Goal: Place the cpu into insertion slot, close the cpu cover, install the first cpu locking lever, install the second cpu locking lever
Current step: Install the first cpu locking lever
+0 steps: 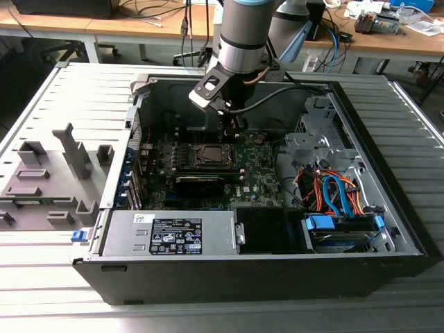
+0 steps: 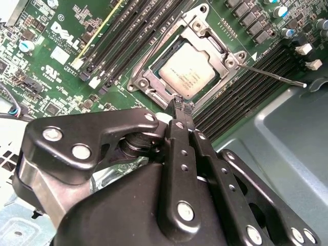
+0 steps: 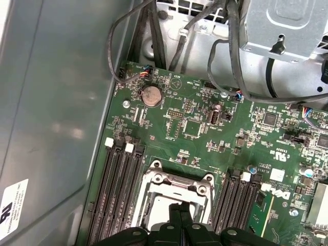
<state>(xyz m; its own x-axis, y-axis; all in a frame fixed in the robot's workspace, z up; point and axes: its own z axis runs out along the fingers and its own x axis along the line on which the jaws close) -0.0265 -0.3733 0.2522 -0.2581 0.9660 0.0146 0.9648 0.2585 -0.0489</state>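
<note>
An open computer case lies on its side on the slatted grey bench, and the arm reaches into it over the green motherboard. In the exterior view the gripper hangs near the middle of the board, just beside the insertion slot on the side toward the case's far wall.

In the second wrist view the gripper has its two black fingers clenched together, with nothing visible between them. Their tips sit at one edge of the socket's metal frame.

The cpu lies flat in the slot. Its pale metal face shows through the window of the cpu cover, which lies down over it. From one corner of the frame a thin locking lever sticks out free across the black memory slots. The other lever runs along the opposite side of the frame; I cannot tell whether it is hooked down.

In the first wrist view the gripper is over the socket, with memory slots on both sides. A coin cell battery sits nearer the board's edge.

In the exterior view a black graphics card lies just in front of the slot. The power supply runs along the case's near edge. Orange and blue cables fill the near corner on the exterior view's right.
</note>
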